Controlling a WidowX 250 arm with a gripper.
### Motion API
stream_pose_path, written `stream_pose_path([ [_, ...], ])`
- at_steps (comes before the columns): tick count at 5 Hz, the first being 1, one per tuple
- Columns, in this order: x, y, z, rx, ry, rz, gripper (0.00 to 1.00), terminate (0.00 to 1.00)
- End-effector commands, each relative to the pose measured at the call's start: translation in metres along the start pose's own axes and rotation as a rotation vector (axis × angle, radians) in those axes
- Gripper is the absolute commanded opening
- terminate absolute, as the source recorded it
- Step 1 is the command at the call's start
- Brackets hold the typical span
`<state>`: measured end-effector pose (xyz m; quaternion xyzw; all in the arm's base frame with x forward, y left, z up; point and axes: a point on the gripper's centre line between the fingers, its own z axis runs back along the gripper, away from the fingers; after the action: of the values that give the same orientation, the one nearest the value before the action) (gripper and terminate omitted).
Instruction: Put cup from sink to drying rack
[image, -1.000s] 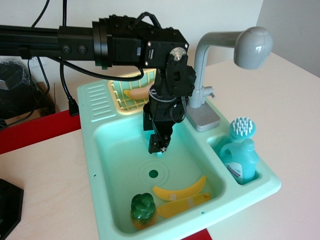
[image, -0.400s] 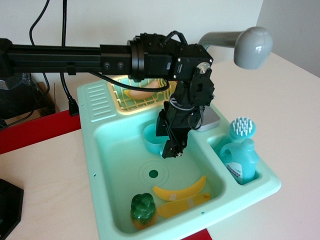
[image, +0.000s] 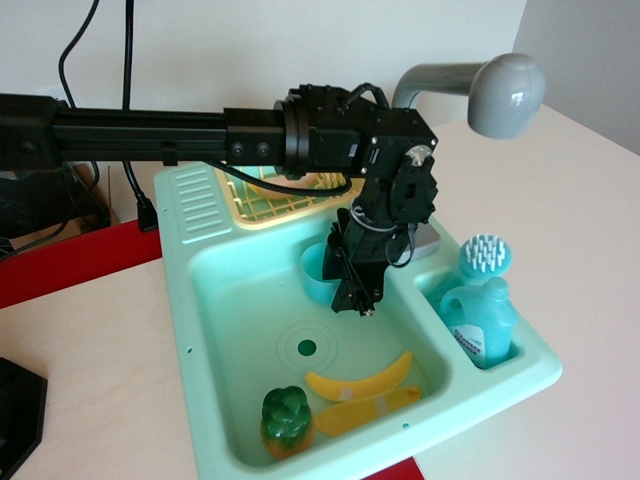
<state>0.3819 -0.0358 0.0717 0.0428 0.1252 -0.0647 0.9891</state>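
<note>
The teal-blue cup (image: 316, 275) stands upright in the mint-green sink (image: 190, 300), against the basin's back wall. My gripper (image: 355, 303) hangs low in the basin just right of the cup and covers its right side. The fingers look closed on the cup's right side. The pale-yellow drying rack (image: 262, 203) sits behind the basin at the back left, partly hidden by my arm.
A grey faucet (image: 500, 90) rises at the back right. A turquoise soap bottle with brush top (image: 480, 315) fills the right side compartment. A yellow banana (image: 360, 382), a yellow slice (image: 370, 408) and a green vegetable toy (image: 287, 418) lie at the basin's front. The ribbed drainboard (image: 200, 205) is left of the rack.
My arm has moved right and slightly down, uncovering the cup, which now shows to the left of the gripper. The cup has moved slightly right with the gripper.
</note>
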Motion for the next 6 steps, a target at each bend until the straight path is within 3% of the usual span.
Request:
stream_pose_path([
  [1, -0.008, 0.003, 0.013, -0.001, -0.062, 0.021, 0.0, 0.0],
  [4, -0.023, 0.006, 0.022, 0.008, -0.092, 0.019, 0.0, 0.0],
  [5, -0.03, 0.015, 0.063, 0.029, -0.171, 0.019, 0.0, 0.0],
  [6, -0.033, 0.047, 0.112, 0.027, -0.269, 0.085, 0.0, 0.0],
])
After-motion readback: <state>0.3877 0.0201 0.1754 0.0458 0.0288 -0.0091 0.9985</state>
